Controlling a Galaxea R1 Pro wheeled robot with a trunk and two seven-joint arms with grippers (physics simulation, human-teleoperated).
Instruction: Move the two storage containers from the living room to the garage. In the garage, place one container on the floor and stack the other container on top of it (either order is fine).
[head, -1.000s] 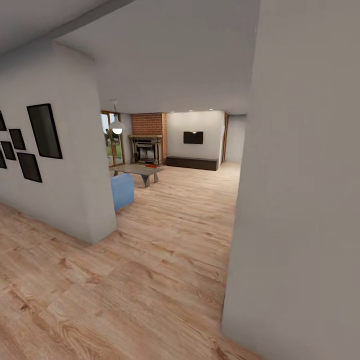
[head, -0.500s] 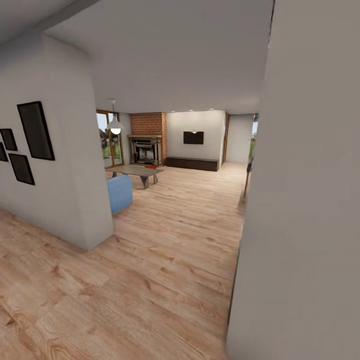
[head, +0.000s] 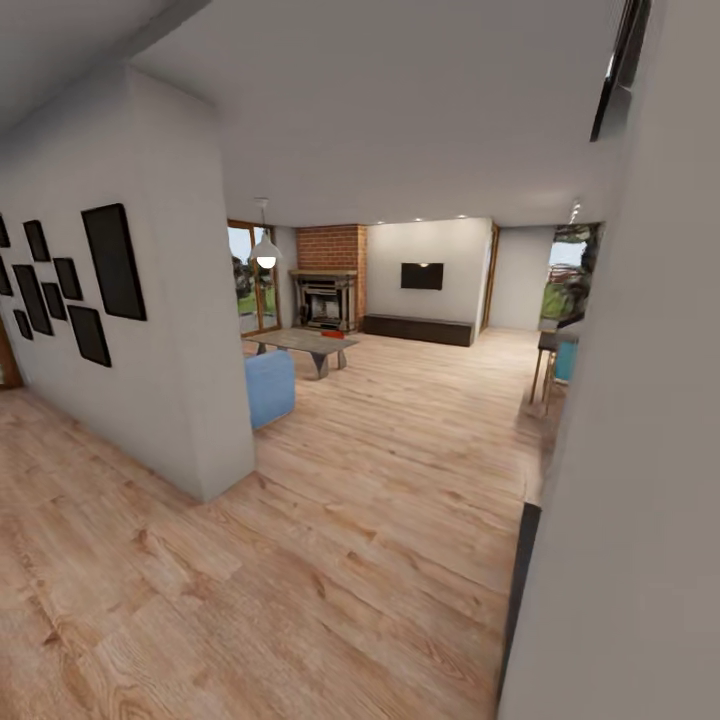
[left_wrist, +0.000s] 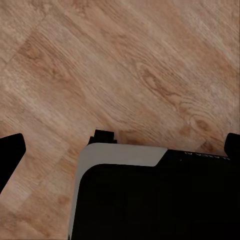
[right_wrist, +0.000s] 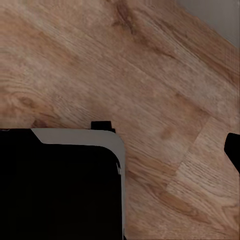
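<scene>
A wood floor (head: 380, 520) runs ahead to the living room (head: 400, 330). At 10 o'clock a wall (head: 170, 330) stands close, with picture frames (head: 112, 262) on it. Behind its end sits a soft seat (head: 270, 387), and behind that a low table (head: 303, 345) with a small bin (head: 331, 334) on it. Far off at 12 o'clock are a fireplace (head: 325, 298), a TV (head: 421, 276) and a long cabinet (head: 416, 329) under it. At 3 o'clock a wall (head: 620, 480) stands very close.
</scene>
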